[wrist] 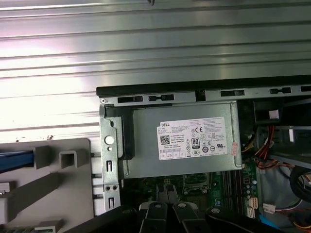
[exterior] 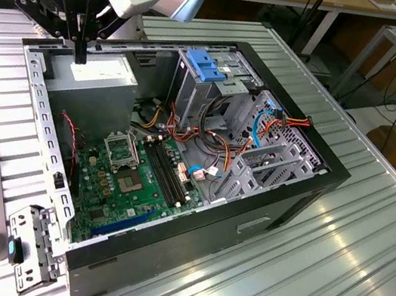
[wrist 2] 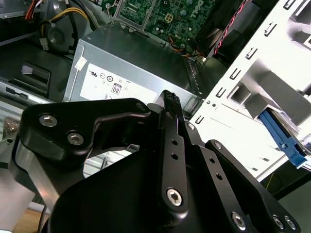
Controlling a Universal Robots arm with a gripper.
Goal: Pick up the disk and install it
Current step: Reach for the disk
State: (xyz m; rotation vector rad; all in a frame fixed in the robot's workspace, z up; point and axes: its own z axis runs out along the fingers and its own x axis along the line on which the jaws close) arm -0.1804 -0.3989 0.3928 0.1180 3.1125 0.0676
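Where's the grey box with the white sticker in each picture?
Exterior view: the power supply sits in the case's far corner, toward the exterior view's left.
Second wrist view: it lies beside the green motherboard.
First wrist view: it lies between the case's black edge and the motherboard.
Shared landmark: the green motherboard.

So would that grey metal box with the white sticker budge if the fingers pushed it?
Probably not: the grey metal box with the white sticker looks rigid sheet metal, seated inside the black computer case, so likely fixed. Its bulk suggests heavy for its size. Broad and flat, it seems unlikely to tip.
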